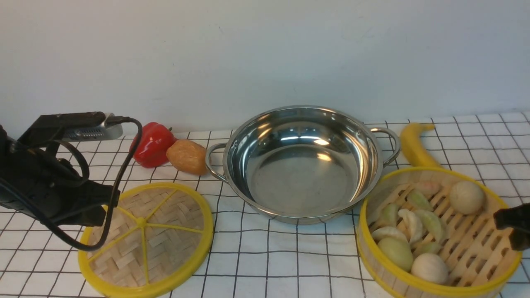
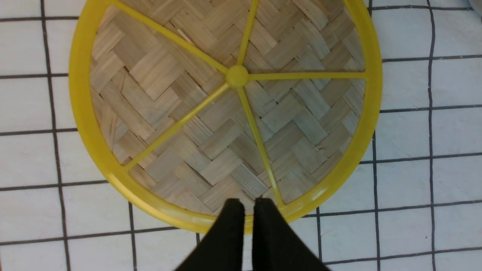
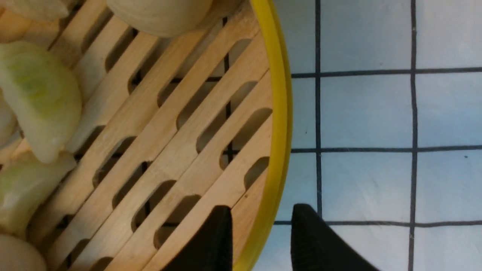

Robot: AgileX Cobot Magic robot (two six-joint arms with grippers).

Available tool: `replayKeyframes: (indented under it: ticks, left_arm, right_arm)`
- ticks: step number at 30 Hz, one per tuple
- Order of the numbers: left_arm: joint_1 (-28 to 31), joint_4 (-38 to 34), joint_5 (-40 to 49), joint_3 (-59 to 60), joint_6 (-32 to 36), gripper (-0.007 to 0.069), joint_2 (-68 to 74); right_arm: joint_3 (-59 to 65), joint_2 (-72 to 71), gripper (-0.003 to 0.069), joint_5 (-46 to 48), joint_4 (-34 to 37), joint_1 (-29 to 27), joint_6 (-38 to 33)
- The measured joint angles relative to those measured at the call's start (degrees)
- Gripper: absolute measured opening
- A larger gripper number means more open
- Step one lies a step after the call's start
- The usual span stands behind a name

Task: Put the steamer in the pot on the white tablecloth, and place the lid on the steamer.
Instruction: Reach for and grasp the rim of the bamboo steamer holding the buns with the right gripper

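Note:
The steel pot (image 1: 302, 182) stands empty at mid-table on the white tablecloth (image 1: 281, 265). The lid (image 1: 145, 240) lies flat to its left, spokes up. My left gripper (image 1: 99, 209) hovers over the lid's left rim; in the left wrist view its fingertips (image 2: 248, 201) are nearly together above the lid (image 2: 226, 113), holding nothing. The steamer (image 1: 476, 248) sits right of the pot. My right gripper (image 1: 513, 229) is at its right rim. In the right wrist view it (image 3: 261, 209) stands open, one finger inside the steamer (image 3: 169, 150), one outside.
Several dumplings (image 1: 414, 223) and three round buns (image 1: 466, 197) lie in the steamer. A red pepper (image 1: 152, 144) and a brown potato (image 1: 187, 156) sit behind the lid. A yellow banana (image 1: 414, 145) lies behind the steamer, close to the pot's right handle.

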Motion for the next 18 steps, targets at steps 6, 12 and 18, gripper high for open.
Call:
replayKeyframes:
  ticks: [6,12,18]
  left_arm:
    - [0.00,0.00,-0.05,0.00,0.00,0.0043,0.00]
    - [0.00,0.00,-0.05,0.00,-0.07,0.0053,0.00]
    - [0.00,0.00,-0.05,0.00,-0.07,0.0053,0.00]
  right_arm:
    - [-2.61,2.75,0.0240,0.20,-0.19,0.00,0.67]
    - [-4.51,6.73,0.0240,0.18,-0.35,0.00,0.80]
    - [-5.07,10.24,0.0240,0.97,-2.65,0.00,1.48]
